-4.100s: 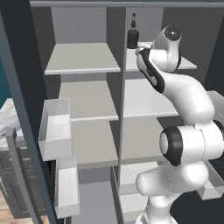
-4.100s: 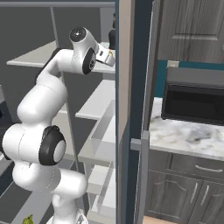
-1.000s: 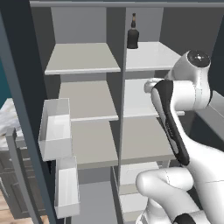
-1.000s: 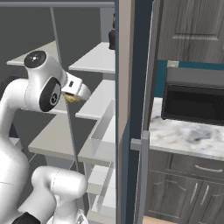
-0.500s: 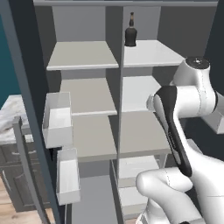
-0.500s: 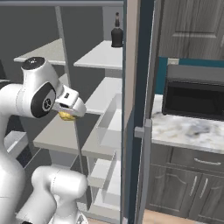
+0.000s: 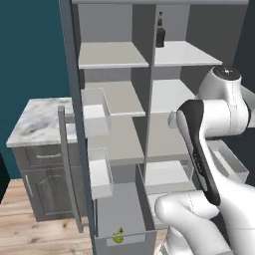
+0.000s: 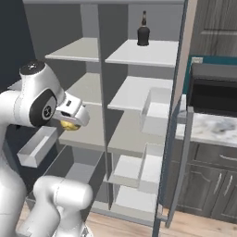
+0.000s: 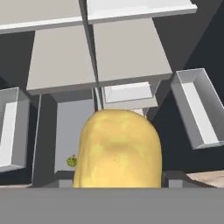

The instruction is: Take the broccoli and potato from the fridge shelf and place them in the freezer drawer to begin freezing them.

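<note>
Broccoli [image 7: 118, 235] already lies low left in the open freezer drawer [image 7: 122, 243], half done. Right of it, up at mid-shelf height, the pincer [image 8: 69, 124] holds the potato [image 9: 117, 149], which is left to be lowered into that drawer.

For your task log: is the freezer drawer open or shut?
Open: the freezer drawer is pulled out, with the broccoli lying inside.
</note>
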Controlling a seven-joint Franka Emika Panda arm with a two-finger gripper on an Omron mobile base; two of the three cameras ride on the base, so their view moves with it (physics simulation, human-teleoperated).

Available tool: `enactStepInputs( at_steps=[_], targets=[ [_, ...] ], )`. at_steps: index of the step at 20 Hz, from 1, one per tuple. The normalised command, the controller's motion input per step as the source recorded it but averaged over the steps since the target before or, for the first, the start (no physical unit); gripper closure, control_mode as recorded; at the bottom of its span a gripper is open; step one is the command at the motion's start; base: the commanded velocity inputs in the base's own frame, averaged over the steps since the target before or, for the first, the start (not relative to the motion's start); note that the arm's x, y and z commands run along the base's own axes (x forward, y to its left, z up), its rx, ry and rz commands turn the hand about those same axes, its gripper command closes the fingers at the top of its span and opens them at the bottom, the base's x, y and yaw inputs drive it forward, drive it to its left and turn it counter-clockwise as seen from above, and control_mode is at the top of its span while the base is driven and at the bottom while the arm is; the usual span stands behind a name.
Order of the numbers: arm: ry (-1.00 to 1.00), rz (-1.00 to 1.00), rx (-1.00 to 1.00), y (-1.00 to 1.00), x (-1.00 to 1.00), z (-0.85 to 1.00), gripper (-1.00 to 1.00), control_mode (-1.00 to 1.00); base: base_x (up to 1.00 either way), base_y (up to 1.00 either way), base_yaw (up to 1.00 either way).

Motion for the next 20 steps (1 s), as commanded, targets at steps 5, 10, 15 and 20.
enactStepInputs(
  at_steps=[5, 10, 15, 20],
  targets=[
    [0.00, 0.00, 0.00, 0.00, 0.00, 0.00, 1.00, 1.00, -0.39, 0.11, 0.12],
    [0.00, 0.00, 0.00, 0.00, 0.00, 0.00, 1.00, 1.00, -0.66, 0.04, 0.17],
    [0.00, 0.00, 0.00, 0.00, 0.00, 0.00, 1.00, 1.00, -0.21, 0.03, 0.22],
    [0.18, 0.29, 0.00, -0.04, 0.35, -0.46, 1.00, -1.00, 0.00, 0.00, 0.00]
  ],
)
